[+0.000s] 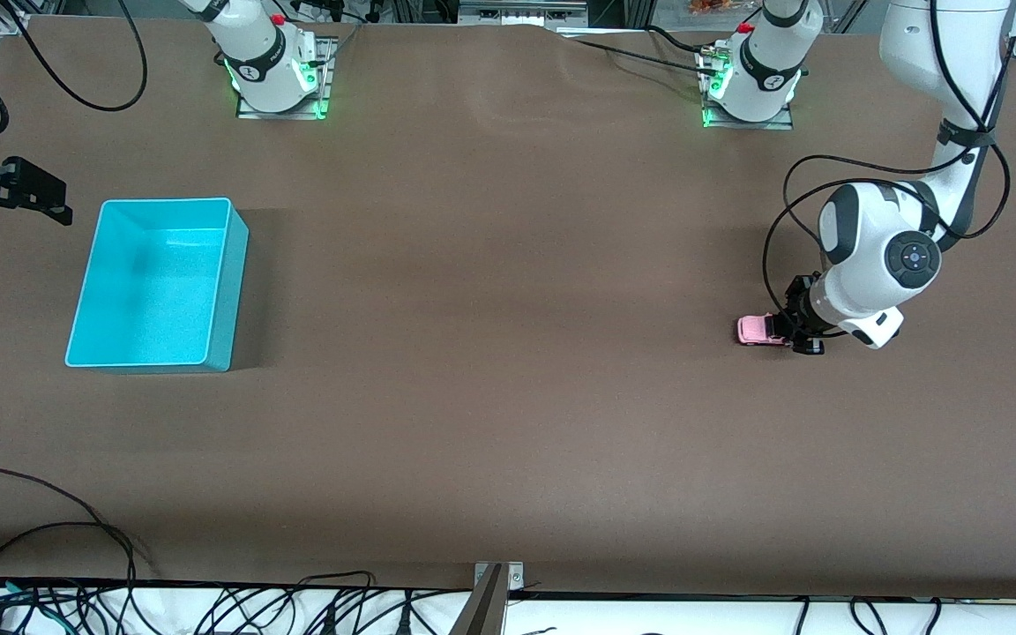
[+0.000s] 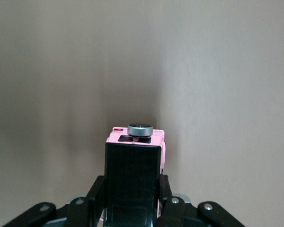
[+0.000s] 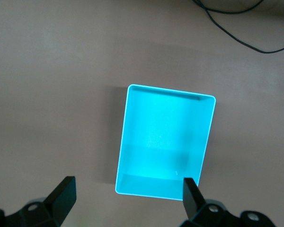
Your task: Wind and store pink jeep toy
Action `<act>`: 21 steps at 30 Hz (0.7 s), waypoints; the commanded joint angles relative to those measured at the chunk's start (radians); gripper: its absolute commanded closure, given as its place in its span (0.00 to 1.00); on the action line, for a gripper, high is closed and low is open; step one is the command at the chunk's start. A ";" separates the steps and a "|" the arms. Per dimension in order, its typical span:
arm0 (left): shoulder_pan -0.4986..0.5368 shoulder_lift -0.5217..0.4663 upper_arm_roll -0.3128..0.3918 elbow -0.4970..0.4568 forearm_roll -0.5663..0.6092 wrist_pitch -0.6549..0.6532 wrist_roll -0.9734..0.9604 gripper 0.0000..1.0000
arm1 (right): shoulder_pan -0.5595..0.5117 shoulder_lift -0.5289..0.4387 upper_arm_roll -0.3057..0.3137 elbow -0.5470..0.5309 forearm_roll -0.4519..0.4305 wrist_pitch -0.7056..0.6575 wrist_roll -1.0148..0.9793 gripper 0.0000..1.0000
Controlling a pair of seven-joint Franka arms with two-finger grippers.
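The pink jeep toy [image 1: 753, 330] is held above the brown table at the left arm's end. My left gripper [image 1: 797, 331] is a little above the table, shut on the toy's rear half. In the left wrist view the pink jeep toy [image 2: 114, 138] shows its black roof between my fingers [image 2: 98, 189], which press on both its sides, and a round grey spare wheel [image 2: 140, 129] sits at its end. My right gripper [image 1: 41, 198] hangs open beside the turquoise bin [image 1: 235, 282], at the right arm's end. From the right wrist, the right gripper [image 3: 128, 191] holds nothing above the bin [image 3: 170, 91].
The turquoise bin has nothing in it. Black cables [image 1: 76, 529] lie along the table edge nearest the front camera. Both arm bases [image 1: 274, 70] stand at the table's back edge, and a wide stretch of brown table lies between toy and bin.
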 commanded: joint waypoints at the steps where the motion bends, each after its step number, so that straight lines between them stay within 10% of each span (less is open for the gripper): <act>1: -0.063 0.002 0.002 0.024 -0.016 -0.026 -0.099 0.88 | 0.005 0.001 -0.001 0.007 -0.016 -0.007 -0.008 0.00; 21: -0.171 0.070 -0.001 0.060 -0.024 0.001 -0.209 0.88 | 0.000 0.001 -0.002 0.011 -0.016 -0.007 -0.006 0.00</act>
